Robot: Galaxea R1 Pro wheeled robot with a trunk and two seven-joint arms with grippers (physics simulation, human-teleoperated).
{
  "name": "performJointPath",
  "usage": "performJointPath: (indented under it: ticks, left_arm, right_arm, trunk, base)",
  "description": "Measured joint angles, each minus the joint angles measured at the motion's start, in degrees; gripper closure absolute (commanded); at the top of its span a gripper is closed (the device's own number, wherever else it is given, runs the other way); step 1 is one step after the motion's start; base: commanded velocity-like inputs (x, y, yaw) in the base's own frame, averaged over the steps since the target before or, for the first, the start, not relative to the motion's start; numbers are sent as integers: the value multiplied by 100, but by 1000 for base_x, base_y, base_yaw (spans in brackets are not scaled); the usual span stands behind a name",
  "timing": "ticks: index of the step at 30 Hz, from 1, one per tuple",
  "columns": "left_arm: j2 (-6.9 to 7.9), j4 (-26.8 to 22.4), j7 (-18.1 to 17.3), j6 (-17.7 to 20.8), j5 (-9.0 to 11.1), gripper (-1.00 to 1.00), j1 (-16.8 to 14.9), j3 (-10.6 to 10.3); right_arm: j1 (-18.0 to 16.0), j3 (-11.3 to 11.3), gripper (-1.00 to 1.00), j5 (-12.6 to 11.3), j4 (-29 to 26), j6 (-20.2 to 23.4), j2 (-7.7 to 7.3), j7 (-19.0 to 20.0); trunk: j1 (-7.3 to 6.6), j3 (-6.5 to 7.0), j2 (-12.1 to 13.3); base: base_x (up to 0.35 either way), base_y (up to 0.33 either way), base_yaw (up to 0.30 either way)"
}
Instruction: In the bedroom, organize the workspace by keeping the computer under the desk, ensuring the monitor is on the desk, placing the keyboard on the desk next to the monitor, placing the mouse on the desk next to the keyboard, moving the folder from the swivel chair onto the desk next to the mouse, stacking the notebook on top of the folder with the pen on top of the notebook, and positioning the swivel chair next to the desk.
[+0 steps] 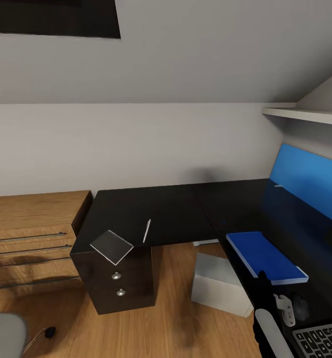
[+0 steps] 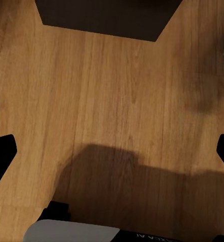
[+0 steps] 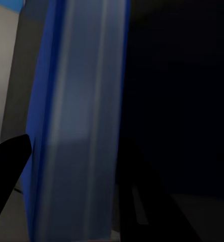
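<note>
Black tabletop (image 1: 181, 209), L-shaped, runs along the grey wall and turns down the right side of the head view. Right claw (image 1: 284, 309) sits low over that right wing, dark fingers pointing down; how far they stand apart cannot be told from here. Blue folder (image 1: 265, 257) lies flat on the tabletop just beyond the claw, toward the wall. Keyboard (image 1: 321, 341) lies just beside the claw on its near right, and the small dark mouse (image 1: 301, 307) is close to its right. A plain blue panel stands farther off along the same wing.

Grey notebook (image 1: 112, 245) lies well apart to the claw's left, on the corner above the drawer unit, one corner hanging past the edge. Pen (image 1: 146, 230) lies beside it, apart from it. White computer (image 1: 219, 284) stands on the wood floor (image 2: 112, 101) under the tabletop, left of the claw. Chair seat (image 1: 4, 334) peeks in at the far lower left.

Right wrist view: folder (image 3: 76, 126) close up, one dark fingertip (image 3: 6, 161) beside its edge.

Left wrist view: dark fingertips (image 2: 1, 154) set wide apart over bare floor, holding nothing.
</note>
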Motion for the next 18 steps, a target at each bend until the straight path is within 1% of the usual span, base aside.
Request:
performJointPath:
  ticks: [6,15,18]
  left_arm:
    - [0,0,0,0,0,-100,0,0]
    - [-1,-28,-24,0,7,-100,0,8]
    - [-6,-33,-20,0,7,-100,0,9]
  right_arm:
    - [-45,-57,100,118,97,-45,5,3]
    - [-55,-60,100,135,114,-46,2,5]
    - [-55,-66,100,160,74,-43,4,-2]
  trunk:
    - [0,1,-1]
    - [0,1,-1]
    - [65,-53,-120]
  base:
    - [0,0,0]
    - [0,0,0]
    - [0,0,0]
